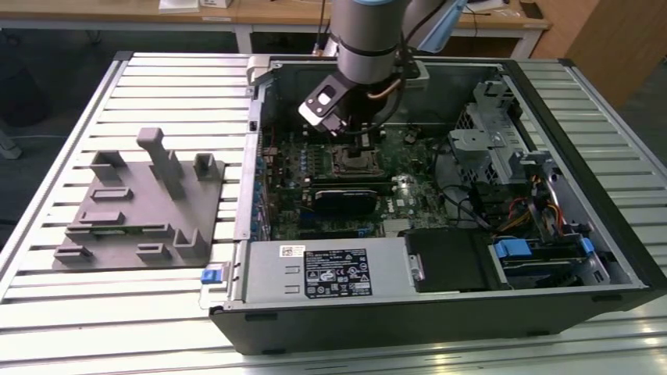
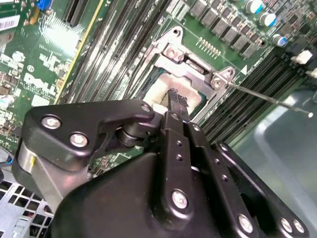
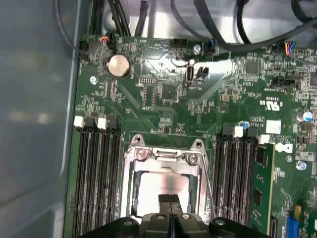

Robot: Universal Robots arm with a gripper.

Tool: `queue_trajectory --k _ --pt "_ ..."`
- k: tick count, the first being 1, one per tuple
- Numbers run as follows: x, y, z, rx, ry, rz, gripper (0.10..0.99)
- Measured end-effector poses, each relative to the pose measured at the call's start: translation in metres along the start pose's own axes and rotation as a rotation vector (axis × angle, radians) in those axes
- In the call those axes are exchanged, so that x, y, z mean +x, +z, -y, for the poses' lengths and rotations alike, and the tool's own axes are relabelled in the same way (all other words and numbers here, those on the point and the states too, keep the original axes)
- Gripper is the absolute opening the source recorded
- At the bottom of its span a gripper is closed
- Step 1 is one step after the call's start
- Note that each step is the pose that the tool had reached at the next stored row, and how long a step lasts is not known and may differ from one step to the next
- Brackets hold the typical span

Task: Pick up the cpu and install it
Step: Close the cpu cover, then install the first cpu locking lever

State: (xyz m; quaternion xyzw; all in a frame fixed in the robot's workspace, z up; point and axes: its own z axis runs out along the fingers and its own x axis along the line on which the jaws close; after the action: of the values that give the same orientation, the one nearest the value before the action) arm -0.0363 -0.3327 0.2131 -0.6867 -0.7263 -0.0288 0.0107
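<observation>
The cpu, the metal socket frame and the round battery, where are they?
cpu [image 3: 161, 184]: first wrist view, on its silver top.
socket frame [image 3: 167, 157]: first wrist view, on the bar between two screws.
round battery [image 3: 119, 65]: first wrist view, on its shiny face.

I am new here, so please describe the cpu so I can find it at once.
Inside the open computer case lies a green board. Between its black memory slots sits a metal-framed socket; the cpu is the pale silver square within it, directly under the gripper.
</observation>
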Motion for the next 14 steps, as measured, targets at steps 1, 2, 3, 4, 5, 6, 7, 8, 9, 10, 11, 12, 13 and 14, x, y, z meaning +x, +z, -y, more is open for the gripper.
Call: queue_trajectory --k 1,2,3,4,5,6,7,8,9,10,11,12,13,14 --pt "0.0000 0.0001 -0.0008 0.000 0.000 -0.0001 0.106" --pt "-0.0001 0.0002 -0.0016 0.000 0.000 -0.0002 0.106" --pt "-0.0001 0.0002 -0.0023 0.000 0.000 -0.0002 0.106" --pt "-0.0002 0.0002 -0.0033 0.000 0.000 -0.0001 0.106" --pt "-0.0002 0.0002 -0.0038 0.000 0.000 -0.0002 0.106" --pt "-0.0002 0.0002 -0.0042 0.000 0.000 -0.0001 0.106" --pt "-0.0003 0.0002 -0.0045 0.000 0.000 -0.0001 0.106" --pt "-0.0003 0.0002 -0.0047 0.000 0.000 -0.0002 0.106" --pt "-0.0003 0.0002 -0.0048 0.000 0.000 -0.0001 0.106" --pt "-0.0002 0.0002 -0.0048 0.000 0.000 -0.0001 0.106" --pt "-0.0002 0.0001 -0.0048 0.000 0.000 -0.0001 0.106" --pt "-0.0002 -0.0001 -0.0049 0.000 0.000 0.0000 0.106" --pt "-0.0002 -0.0006 -0.0049 0.000 0.000 0.0001 0.106" --pt "-0.0002 -0.0010 -0.0049 0.000 0.000 0.0000 0.106"
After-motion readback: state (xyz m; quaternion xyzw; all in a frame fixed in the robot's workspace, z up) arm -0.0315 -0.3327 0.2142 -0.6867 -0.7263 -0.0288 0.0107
